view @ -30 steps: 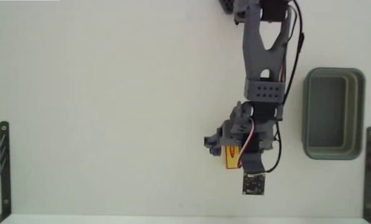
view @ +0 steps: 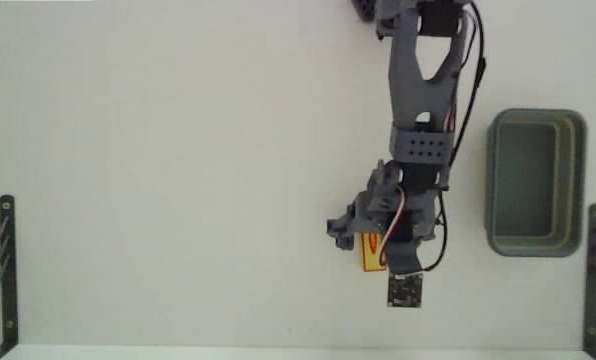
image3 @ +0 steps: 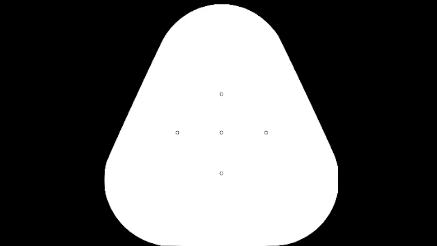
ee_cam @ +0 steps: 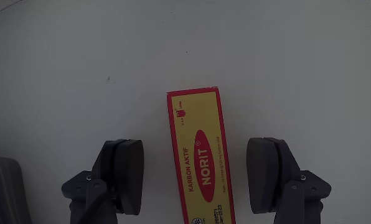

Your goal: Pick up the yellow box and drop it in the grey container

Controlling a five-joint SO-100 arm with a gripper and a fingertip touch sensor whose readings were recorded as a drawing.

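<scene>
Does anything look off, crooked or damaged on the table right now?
Nothing stands out. The yellow box lies flat and intact on the table, between the open pincer fingers, untouched. The grey container sits upright and empty.

box (ee_cam: 201, 163) flat on table (view: 178, 180) between the spread tool (ee_cam: 198, 177) fingers, container (view: 535, 183) well right in fixed view

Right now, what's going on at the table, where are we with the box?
The arm is reaching over the yellow box, which lies flat on the white table. In the wrist view the gripper is open, one finger on each side of the box with a gap on both sides, so nothing is grasped yet. The grey container sits to the right in the fixed view and looks empty.
</scene>
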